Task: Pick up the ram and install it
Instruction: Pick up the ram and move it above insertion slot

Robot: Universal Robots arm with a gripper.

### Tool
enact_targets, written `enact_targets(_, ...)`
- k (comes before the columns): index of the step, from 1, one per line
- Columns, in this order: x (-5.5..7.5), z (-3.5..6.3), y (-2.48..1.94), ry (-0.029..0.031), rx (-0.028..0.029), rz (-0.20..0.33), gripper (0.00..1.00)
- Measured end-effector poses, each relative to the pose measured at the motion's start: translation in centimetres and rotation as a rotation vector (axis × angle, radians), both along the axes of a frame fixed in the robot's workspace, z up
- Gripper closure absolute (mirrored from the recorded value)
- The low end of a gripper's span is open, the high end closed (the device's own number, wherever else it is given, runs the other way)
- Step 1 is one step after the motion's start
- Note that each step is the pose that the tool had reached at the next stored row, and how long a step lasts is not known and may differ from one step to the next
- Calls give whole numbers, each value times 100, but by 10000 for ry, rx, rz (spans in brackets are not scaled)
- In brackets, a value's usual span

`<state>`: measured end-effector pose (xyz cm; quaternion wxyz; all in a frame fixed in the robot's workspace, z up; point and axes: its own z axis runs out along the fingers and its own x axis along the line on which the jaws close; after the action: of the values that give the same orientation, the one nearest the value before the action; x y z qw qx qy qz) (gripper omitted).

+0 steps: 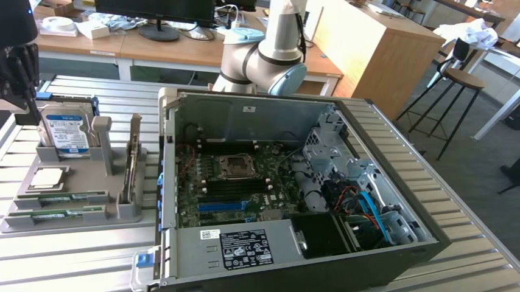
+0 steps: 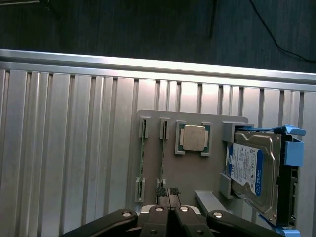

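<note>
Wrist view: fingers pressed together, empty, over tray; ram sits in its slot, not yet picked or installed.

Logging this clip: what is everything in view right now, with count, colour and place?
ram sticks: two, green, lying side by side in slots of the holder
holder: one, grey, on the table at the exterior view's left
processor chip: one, silver, square, flat in the holder
hard drive: one, silver with a blue and white label, upright in the holder
computer case: one, black and grey, open, circuit board showing, middle of the table
table: one, slatted silver metal
stool: one, wooden seat, exterior view's right
robot arm: one, silver-grey, behind the case
gripper: one, black, shut, empty, over the holder near one end of the ram sticks
</note>
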<state>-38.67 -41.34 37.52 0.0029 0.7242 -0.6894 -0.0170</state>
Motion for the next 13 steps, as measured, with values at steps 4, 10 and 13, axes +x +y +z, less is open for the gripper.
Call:
enact_targets(4, 0, 0, 0, 1, 0, 0, 90)
enact_targets(10, 0, 0, 0, 0, 0, -1, 90)
enact_targets(13, 0, 0, 0, 0, 0, 0, 90)
